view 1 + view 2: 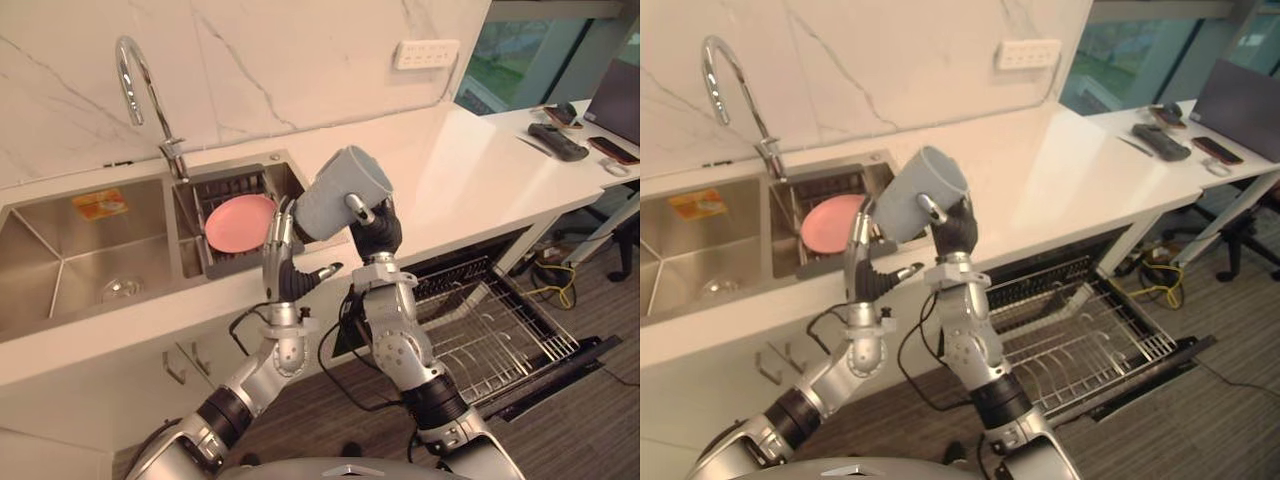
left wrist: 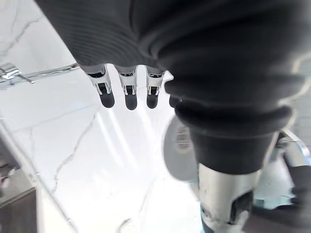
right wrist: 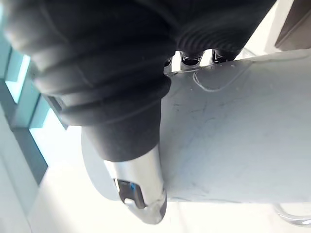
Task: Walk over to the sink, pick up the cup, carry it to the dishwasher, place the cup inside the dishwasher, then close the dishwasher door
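Right arm bent upward, forearm near vertical. Right hand (image 1: 375, 230) raised above front edge of white marble-look surface (image 1: 460, 170), fingers and thumb clasped round pale grey-blue cylindrical cup (image 1: 340, 190). Cup off surface, tilted, near right end of stainless steel sink (image 1: 60, 250). Left hand (image 1: 288, 270) upright just beside cup, fingers (image 2: 127, 94) straight and released, thumb spread, grasping nothing. Open dishwasher's wire rack (image 1: 490, 330) pulled out below surface's front edge.
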Controlling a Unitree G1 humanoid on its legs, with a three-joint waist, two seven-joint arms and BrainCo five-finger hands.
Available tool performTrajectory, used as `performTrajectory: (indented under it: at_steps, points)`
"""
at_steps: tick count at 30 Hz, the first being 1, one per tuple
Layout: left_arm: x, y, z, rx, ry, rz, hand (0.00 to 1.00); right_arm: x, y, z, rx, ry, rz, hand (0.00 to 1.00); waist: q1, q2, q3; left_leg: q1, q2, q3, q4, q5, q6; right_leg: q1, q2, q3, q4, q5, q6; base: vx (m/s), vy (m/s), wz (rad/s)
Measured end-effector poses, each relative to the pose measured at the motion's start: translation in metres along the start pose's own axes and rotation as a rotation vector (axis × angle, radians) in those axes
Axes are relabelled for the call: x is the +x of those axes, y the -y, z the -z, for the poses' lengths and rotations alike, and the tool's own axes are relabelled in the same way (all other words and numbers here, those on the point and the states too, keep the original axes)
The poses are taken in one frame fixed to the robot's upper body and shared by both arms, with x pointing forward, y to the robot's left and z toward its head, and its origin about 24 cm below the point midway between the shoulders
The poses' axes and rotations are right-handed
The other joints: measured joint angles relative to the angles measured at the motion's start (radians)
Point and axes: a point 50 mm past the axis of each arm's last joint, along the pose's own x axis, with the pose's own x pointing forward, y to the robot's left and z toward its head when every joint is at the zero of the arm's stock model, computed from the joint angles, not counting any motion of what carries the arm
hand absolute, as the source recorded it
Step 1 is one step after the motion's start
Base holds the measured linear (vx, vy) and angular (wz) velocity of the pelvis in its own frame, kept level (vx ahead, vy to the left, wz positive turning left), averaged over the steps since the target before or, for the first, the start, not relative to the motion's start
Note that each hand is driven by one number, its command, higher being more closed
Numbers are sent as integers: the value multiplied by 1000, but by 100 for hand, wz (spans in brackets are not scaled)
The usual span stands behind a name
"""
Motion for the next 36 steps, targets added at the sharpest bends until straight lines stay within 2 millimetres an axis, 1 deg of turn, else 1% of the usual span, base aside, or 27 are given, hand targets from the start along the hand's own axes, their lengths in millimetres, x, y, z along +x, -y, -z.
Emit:
performTrajectory:
  at_steps: [2,3,4,5,6,7,10,11,12,14,15,16,18,20,21,22,23,25,26,27,29,31,32,34,35,36]
  points:
    - [-3,-2,7,11,-62,17,0,2,-9,-17,22,94,-36,100,-2,-1,1,2,0,5,0,-1,1,-1,0,3,0,0,0,24,11,-6]
    - [-3,-6,10,-2,-103,23,0,2,-16,-31,32,163,-65,100,-1,-1,2,6,0,11,0,-1,2,1,0,9,0,0,1,40,13,-13]
    - [-2,-10,11,-14,-120,26,0,1,-18,-43,37,224,-77,100,-1,-1,3,14,-2,14,0,-3,5,5,-1,15,0,0,1,36,13,-11]
    - [-2,-10,11,-14,-120,25,0,1,-18,-44,38,227,-77,100,-1,-1,3,14,-2,14,0,-3,5,6,-1,15,0,0,1,35,18,-8]
    - [3,-12,4,-57,-113,49,0,-2,-13,-61,26,305,-61,100,-2,-1,3,23,-4,17,0,-7,5,13,-4,17,0,-2,6,29,25,-4]
    - [5,-12,-2,-92,-100,71,0,-7,-5,-70,9,344,-32,100,-4,-2,3,25,-6,19,0,-13,1,14,-6,19,0,-1,8,26,26,-6]
    - [8,-11,-8,-143,-97,123,0,-18,13,-82,-31,392,45,100,-15,-1,3,30,-9,34,0,-18,4,13,-9,27,0,-1,10,25,24,-11]
    - [8,-9,-9,-181,-114,162,0,-24,22,-89,-58,412,85,100,-24,-1,3,30,-9,40,0,-20,3,10,-8,35,-2,-1,10,22,14,-13]
    - [8,-8,-9,-190,-119,171,0,-25,24,-90,-65,418,94,100,-26,-1,3,30,-9,41,0,-21,3,9,-8,36,-2,-1,10,24,5,-13]
    - [7,-4,-9,-312,-171,257,0,-36,37,-103,-151,456,153,100,-36,-1,3,31,-10,48,0,-23,3,5,-7,45,-4,-2,10,27,-1,-10]
    - [7,-2,-9,-359,-192,289,0,-38,40,-107,-183,467,168,100,-38,-1,3,31,-10,51,0,-24,3,4,-7,47,-4,-2,10,32,-2,-9]
    - [4,3,-9,-468,-245,358,0,-44,46,-117,-255,492,194,100,-43,-1,3,29,-10,56,0,-26,3,1,-7,50,-3,-1,12,38,0,-9]
    - [-7,12,-9,-660,-338,488,0,-52,55,-136,-383,518,232,100,-54,-1,3,30,-10,67,0,-31,4,-3,-8,58,-2,-1,18,50,3,-10]
    - [-24,22,-9,-819,-432,626,0,-62,65,-159,-492,552,281,100,-64,-1,3,31,-12,72,0,-32,6,-5,-9,65,0,-2,20,55,4,-8]
    - [-29,25,-9,-863,-462,664,0,-65,67,-165,-525,565,297,100,-66,-2,4,31,-12,74,0,-32,7,-5,-9,68,0,-3,20,49,5,-11]
    - [-38,29,-8,-934,-519,743,0,-72,71,-179,-608,591,328,100,-68,-1,3,31,-13,81,0,-33,8,-5,-10,72,1,-4,22,21,3,-10]
    - [-43,31,-7,-956,-542,774,0,-75,73,-185,-650,598,343,100,-71,-1,3,31,-13,86,0,-36,10,-4,-10,73,1,-5,23,38,13,-11]
    - [-63,33,0,-1014,-632,882,0,-80,90,-204,-773,577,425,100,-90,-1,3,34,-18,95,0,-48,9,-4,-16,75,1,-7,27,37,22,-7]
    - [-68,33,2,-1013,-651,906,0,-82,96,-206,-786,563,451,100,-93,0,2,34,-19,96,0,-49,11,-4,-17,75,1,-7,28,31,25,-3]
    - [-79,34,9,-1005,-698,957,0,-88,109,-210,-806,529,517,100,-95,0,1,34,-22,96,0,-52,13,-4,-20,75,1,-7,31,0,0,0]
    - [-103,31,25,-928,-777,1036,0,-103,133,-205,-816,433,634,100,-98,-2,-1,34,-23,95,-1,-60,9,-3,-23,76,1,-8,33,0,0,0]
    - [-126,28,41,-818,-847,1116,0,-115,149,-196,-815,342,715,100,-97,4,-5,33,-25,94,-1,-63,11,-3,-25,75,1,-10,35,14,2,2]
    - [-148,23,59,-751,-957,1134,0,-123,161,-188,-816,279,772,100,-97,6,-6,33,-25,92,-1,-64,11,-2,-26,75,1,-12,37,19,-3,4]
    - [-169,14,80,-670,-1088,1128,0,-129,172,-179,-824,213,816,100,-98,5,-5,33,-27,86,0,-64,11,1,-27,68,1,-15,39,10,-9,11]
    - [-186,0,100,-600,-1208,1073,0,-132,179,-171,-850,146,840,100,-106,4,-5,32,-29,74,0,-64,11,5,-30,56,1,-18,40,7,-8,21]
    - [-191,-6,108,-569,-1251,1043,0,-133,181,-170,-863,126,847,100,-109,4,-5,31,-31,67,0,-64,11,8,-32,49,1,-19,42,7,1,25]
